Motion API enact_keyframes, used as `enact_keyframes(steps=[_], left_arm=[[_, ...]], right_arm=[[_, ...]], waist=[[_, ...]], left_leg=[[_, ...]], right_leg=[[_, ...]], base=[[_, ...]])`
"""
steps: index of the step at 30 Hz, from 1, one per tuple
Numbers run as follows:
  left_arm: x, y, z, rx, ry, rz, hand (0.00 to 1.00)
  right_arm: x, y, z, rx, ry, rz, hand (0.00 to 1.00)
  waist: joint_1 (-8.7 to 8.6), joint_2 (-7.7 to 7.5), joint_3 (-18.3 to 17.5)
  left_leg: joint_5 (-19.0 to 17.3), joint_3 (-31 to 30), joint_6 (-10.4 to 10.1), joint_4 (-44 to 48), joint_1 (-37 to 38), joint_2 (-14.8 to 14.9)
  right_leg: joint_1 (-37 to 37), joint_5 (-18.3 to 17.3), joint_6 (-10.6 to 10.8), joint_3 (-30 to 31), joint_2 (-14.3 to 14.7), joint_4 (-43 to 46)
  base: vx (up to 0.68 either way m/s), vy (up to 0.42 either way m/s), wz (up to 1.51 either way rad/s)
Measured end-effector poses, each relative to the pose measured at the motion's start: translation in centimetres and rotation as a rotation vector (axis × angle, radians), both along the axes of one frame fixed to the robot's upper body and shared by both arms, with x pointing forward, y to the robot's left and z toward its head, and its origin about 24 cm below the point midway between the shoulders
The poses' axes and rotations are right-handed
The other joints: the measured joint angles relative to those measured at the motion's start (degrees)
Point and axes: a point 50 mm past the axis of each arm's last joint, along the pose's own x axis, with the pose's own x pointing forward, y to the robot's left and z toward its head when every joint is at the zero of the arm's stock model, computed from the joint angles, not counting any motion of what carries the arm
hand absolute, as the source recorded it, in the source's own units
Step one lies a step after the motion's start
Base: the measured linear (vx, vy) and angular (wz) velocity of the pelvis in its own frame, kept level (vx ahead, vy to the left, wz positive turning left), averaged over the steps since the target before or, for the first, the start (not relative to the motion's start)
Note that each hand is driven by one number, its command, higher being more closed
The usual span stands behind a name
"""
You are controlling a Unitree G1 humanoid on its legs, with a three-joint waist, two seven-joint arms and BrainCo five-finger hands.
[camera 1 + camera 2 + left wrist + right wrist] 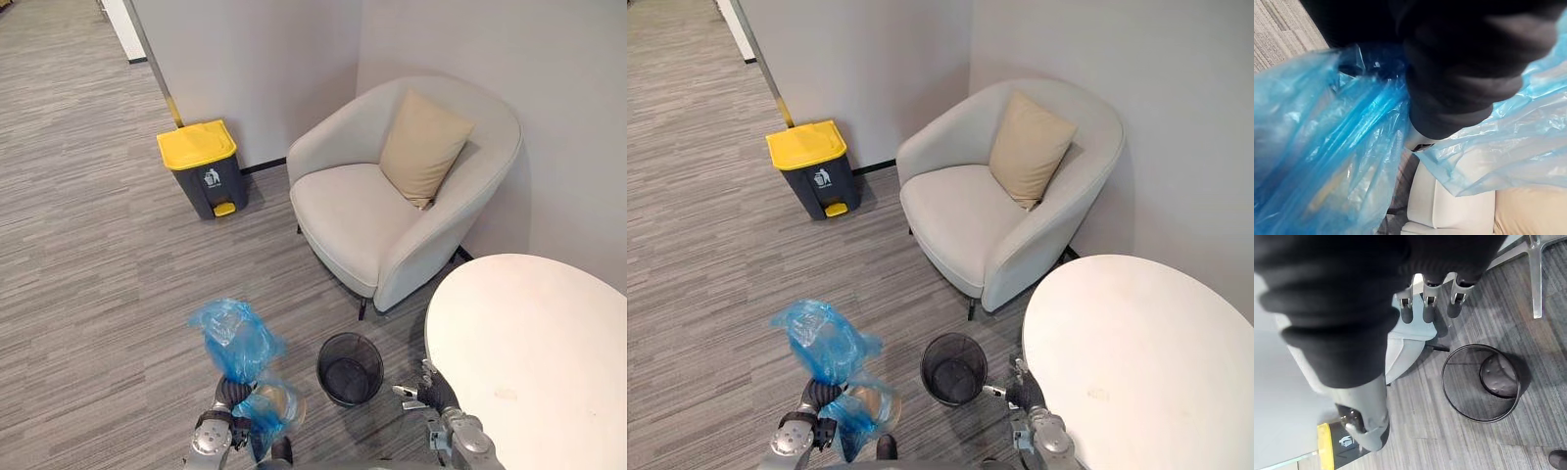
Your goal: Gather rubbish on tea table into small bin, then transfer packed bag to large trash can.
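1. Left hand [227, 396]: nearest, low in the head views, closed round the gathered neck of item 2.
2. Translucent blue plastic rubbish bag [236, 339]: packed, held clear of the floor. Its crumpled top rises above the left hand and its filled body hangs just below.
3. Right hand [428, 389]: low, beside the near edge of item 5. Its fingers [1429, 303] are loosely straight and apart, holding nothing.
4. Small black wire-mesh bin [350, 368]: upright on the grey striped carpet [88, 255], between the two hands.
5. Round white tea table [534, 352]: at the right, just beside the bin.
6. Pale grey upholstered tub armchair [367, 220]: beyond the bin, with a beige square cushion [423, 147] leaning against its back.
7. Large dark grey pedal trash can with yellow lid [203, 166]: farthest, lid down, against the wall, well apart from the bag.
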Motion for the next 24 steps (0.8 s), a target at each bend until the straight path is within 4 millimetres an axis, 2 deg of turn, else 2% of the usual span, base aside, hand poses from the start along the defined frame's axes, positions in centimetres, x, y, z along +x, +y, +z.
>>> enact_keyframes(steps=[2,5,7,9,10,11,12,13,14,15,16,17,18,20,21,22,23,24], left_arm=[[0.3,0.1,0.2,-0.003,-0.011,0.003,1.00],[1.8,0.4,0.9,-0.004,-0.054,0.003,1.00],[2.5,0.4,1.5,-0.005,-0.086,0.001,1.00],[3.0,0.5,2.0,-0.003,-0.115,-0.001,1.00],[3.0,0.5,2.1,-0.004,-0.121,0.002,1.00],[3.0,0.6,2.4,-0.003,-0.135,0.006,1.00],[3.0,0.5,2.5,-0.010,-0.141,0.009,1.00],[3.1,-0.4,2.5,-0.040,-0.151,0.015,1.00],[3.0,-1.1,2.5,-0.061,-0.156,0.009,1.00],[3.0,-1.3,2.6,-0.066,-0.160,0.007,1.00],[3.1,-1.6,2.7,-0.071,-0.168,-0.003,1.00],[3.4,-1.8,3.0,-0.073,-0.183,-0.011,1.00],[3.7,-1.9,3.2,-0.076,-0.195,-0.014,1.00],[4.5,-2.5,4.0,-0.081,-0.233,-0.048,1.00],[4.5,-2.8,4.4,-0.084,-0.252,-0.060,1.00],[4.5,-2.9,4.5,-0.086,-0.258,-0.066,1.00],[4.9,-3.2,4.7,-0.088,-0.268,-0.080,1.00],[4.9,-3.2,4.8,-0.088,-0.270,-0.082,1.00]], right_arm=[[0.5,0.1,0.1,-0.003,-0.007,0.000,0.00],[1.5,0.1,0.5,-0.011,-0.020,-0.005,0.00],[1.4,0.1,0.4,-0.010,-0.018,-0.005,0.00],[1.4,0.7,0.4,0.000,-0.017,0.011,0.00],[1.4,1.2,0.3,0.010,-0.016,0.017,0.00],[1.6,1.5,0.5,0.009,-0.025,0.033,0.00],[1.9,1.5,0.7,0.006,-0.038,0.033,0.00],[2.7,1.0,1.5,-0.018,-0.080,0.027,0.00],[3.0,0.8,2.0,-0.025,-0.105,0.022,0.00],[3.0,0.8,2.1,-0.025,-0.112,0.021,0.00],[2.9,0.8,2.2,-0.026,-0.121,0.017,0.00],[3.0,0.8,2.4,-0.030,-0.128,0.000,0.00],[3.1,0.6,2.4,-0.030,-0.131,-0.012,0.00],[3.0,0.4,2.4,-0.028,-0.134,-0.062,0.00],[2.6,0.0,2.4,-0.034,-0.132,-0.091,0.00],[2.3,-0.3,2.4,-0.039,-0.131,-0.103,0.00],[2.0,-0.6,2.3,-0.042,-0.124,-0.119,0.00],[2.0,-0.6,2.2,-0.042,-0.123,-0.120,0.00]], waist=[[-0.22,-0.56,1.14],[-0.30,-1.73,3.37],[-0.77,-1.36,3.83],[-1.12,-1.57,4.61],[-1.07,-2.69,4.35],[-0.34,-3.55,3.97],[0.44,-3.47,3.94],[1.00,-0.95,4.69],[1.68,0.39,5.11],[1.90,0.63,5.26],[1.82,1.17,5.68],[1.74,1.07,6.07],[1.68,0.68,6.57],[1.22,-0.33,7.47],[0.49,-0.77,7.71],[0.15,-0.66,7.65],[-0.04,-0.46,7.54],[-0.08,-0.40,7.50]], left_leg=[[-0.45,0.20,0.58,1.55,-0.66,-0.39],[-4.36,-1.23,1.55,11.85,-7.20,-0.86],[-5.55,-3.78,1.82,15.50,-10.44,-0.64],[-5.49,-5.43,1.92,16.41,-12.35,-0.70],[-4.97,-7.25,1.34,17.34,-13.64,-1.86],[-4.66,-8.27,0.88,18.37,-15.64,-2.17],[-4.21,-8.87,0.32,18.30,-16.59,-1.92],[-2.33,-10.99,-0.11,17.39,-18.48,-0.20],[-0.55,-12.78,-0.72,14.84,-19.21,0.55],[-0.08,-13.32,-0.81,13.60,-19.38,1.16],[-0.27,-13.96,-0.84,11.05,-19.32,2.11],[-1.71,-11.90,-0.03,9.61,-19.44,3.14],[-2.76,-9.70,1.44,11.59,-20.55,3.65],[-3.34,-3.36,2.41,21.75,-23.58,3.49],[-4.94,-0.16,4.11,28.25,-22.99,3.71],[-7.33,1.27,4.10,31.65,-21.75,4.28],[-12.55,3.16,3.36,35.12,-18.65,5.63],[-13.48,3.34,3.05,35.36,-18.04,5.92]], right_leg=[[-1.23,-0.95,0.22,0.53,-0.51,2.56],[-5.24,-3.05,0.70,1.34,-2.09,9.64],[-5.69,-3.85,1.65,1.44,-2.09,10.78],[-7.50,-7.87,2.92,4.86,-1.78,19.43],[-7.57,-10.21,3.01,7.03,-0.95,24.35],[-7.46,-12.39,1.53,9.09,-0.26,22.31],[-7.16,-13.48,0.58,9.45,0.27,20.00],[-7.20,-12.34,-0.58,7.80,2.57,18.02],[-8.39,-11.38,-1.44,6.11,4.03,17.85],[-8.84,-11.24,-1.66,5.01,4.41,18.04],[-8.78,-10.40,-2.95,2.47,5.08,17.87],[-8.42,-8.59,-4.67,-0.10,4.80,15.68],[-8.24,-7.84,-5.32,-1.27,4.44,14.73],[-8.10,-6.21,-6.01,-4.78,2.29,12.86],[-7.57,-5.69,-5.99,-6.59,1.20,12.12],[-7.22,-5.58,-5.97,-7.80,0.68,11.96],[-6.93,-5.30,-5.61,-9.72,-0.23,11.61],[-6.90,-5.19,-5.46,-10.09,-0.37,11.42]], base=[[-0.02,-0.009,-0.09],[-0.05,0.000,0.16],[-0.11,0.008,0.57],[-0.14,-0.075,0.82],[-0.14,-0.171,0.80],[-0.15,-0.190,0.62],[-0.20,-0.184,0.47],[-0.25,-0.157,0.50],[-0.25,-0.154,0.57],[-0.27,-0.237,0.70],[-0.22,-0.200,0.85],[-0.17,-0.164,0.89],[-0.13,-0.068,0.81],[-0.15,-0.106,0.91],[-0.13,-0.077,0.96],[-0.13,-0.001,0.98],[-0.09,0.042,0.69],[-0.09,0.097,0.70]])
